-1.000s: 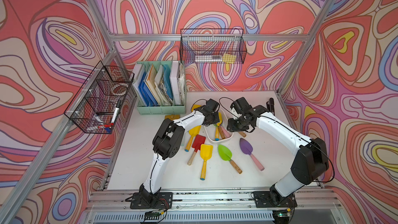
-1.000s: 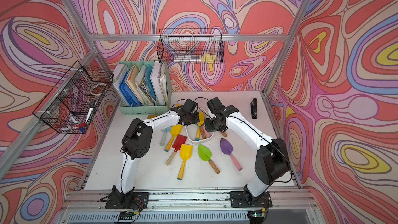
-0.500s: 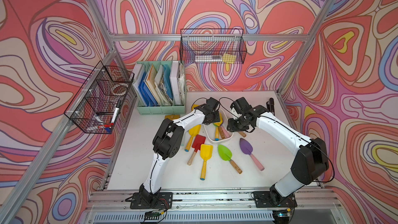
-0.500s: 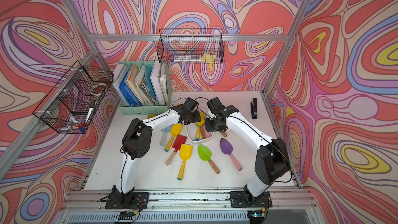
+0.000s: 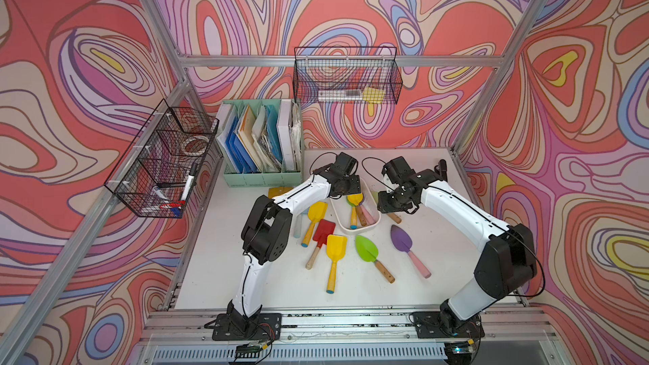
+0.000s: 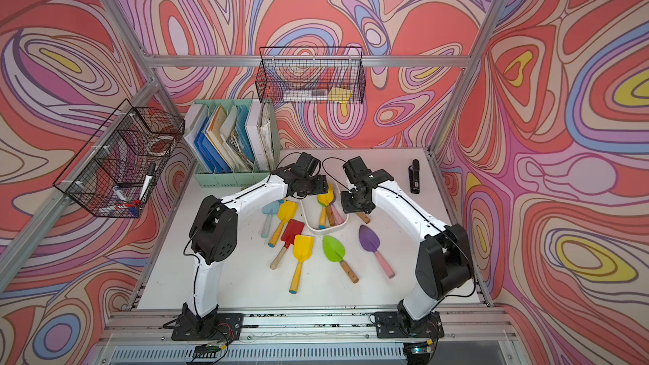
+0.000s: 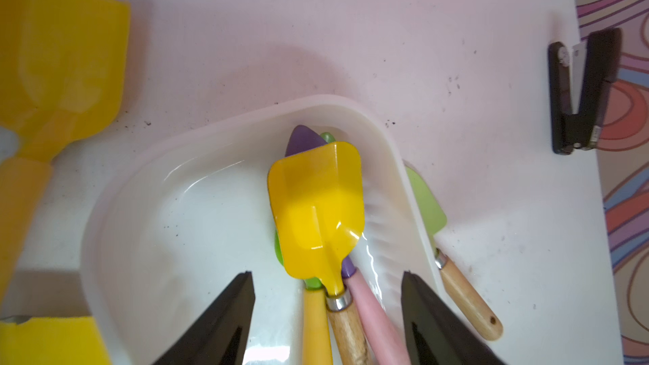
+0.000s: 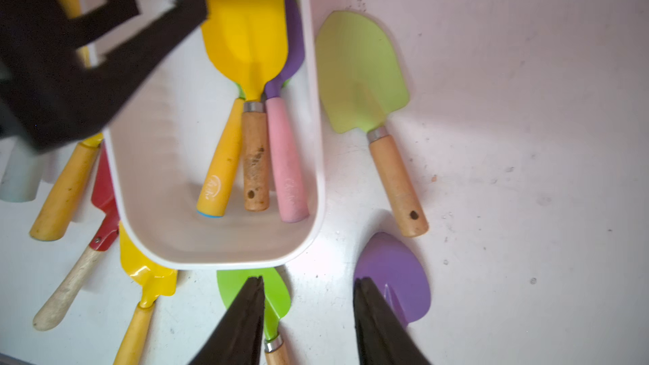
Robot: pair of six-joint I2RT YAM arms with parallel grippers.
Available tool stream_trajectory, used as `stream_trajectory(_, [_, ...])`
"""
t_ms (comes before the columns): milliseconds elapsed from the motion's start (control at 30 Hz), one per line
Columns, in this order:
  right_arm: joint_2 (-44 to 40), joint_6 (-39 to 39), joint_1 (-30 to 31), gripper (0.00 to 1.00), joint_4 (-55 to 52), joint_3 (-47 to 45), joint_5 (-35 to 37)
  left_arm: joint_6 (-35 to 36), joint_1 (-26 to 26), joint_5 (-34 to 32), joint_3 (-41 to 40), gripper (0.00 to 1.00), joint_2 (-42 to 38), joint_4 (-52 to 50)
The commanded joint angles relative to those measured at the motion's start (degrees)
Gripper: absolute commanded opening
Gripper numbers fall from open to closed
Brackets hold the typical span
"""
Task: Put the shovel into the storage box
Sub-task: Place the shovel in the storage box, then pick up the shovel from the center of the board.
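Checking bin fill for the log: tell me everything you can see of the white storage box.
The storage box is a shallow white tub of glossy plastic with rounded corners and a rolled rim, sitting flat on the table between the two arms. Three shovels lie in it side by side along one long wall, blades stacked: a yellow-bladed one with a wooden handle on top, a purple one with a pink handle, and a green one with a yellow handle. The left gripper hovers open over them.

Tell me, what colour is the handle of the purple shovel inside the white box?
Pink. The right wrist view shows the purple shovel's handle best.
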Motion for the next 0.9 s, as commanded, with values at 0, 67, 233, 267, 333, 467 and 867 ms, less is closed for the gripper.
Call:
stream_trajectory(0, [1.5,-3.3,-3.3,0.43,0.9,-1.3,0.9,1.6,-0.1,2.6,-2.6,0.73,-5.5,0.4])
stream_trajectory(67, [2.6,-4.9,-4.4,0.43,1.7,-1.7,0.9,1.7,-0.1,4.6,-4.6,0.74,-7.4,2.1])
stream_trajectory(233, [7.0,-9.2,-4.7,0.44,2.0,-0.9,2.4,1.8,-0.1,7.7,-7.1,0.75,-10.7,3.4])
stream_trajectory(267, [7.6,-9.7,-4.7,0.45,1.9,-0.7,3.1,1.9,-0.1,8.2,-7.0,0.76,-11.0,3.2])
stream_trajectory(333, [10.1,-10.5,-4.8,0.45,2.4,-0.7,4.2,1.9,-0.1,9.7,-7.0,0.76,-11.6,3.1])
stream_trajectory(467, [12.5,-11.1,-4.9,0.46,3.1,-0.7,5.5,1.6,-0.3,11.5,-7.7,0.76,-12.3,3.9])
stream_trajectory(867, [16.5,-12.6,-5.7,0.46,5.4,-0.8,5.0,1.5,-0.3,11.7,-8.2,0.76,-12.7,4.3])
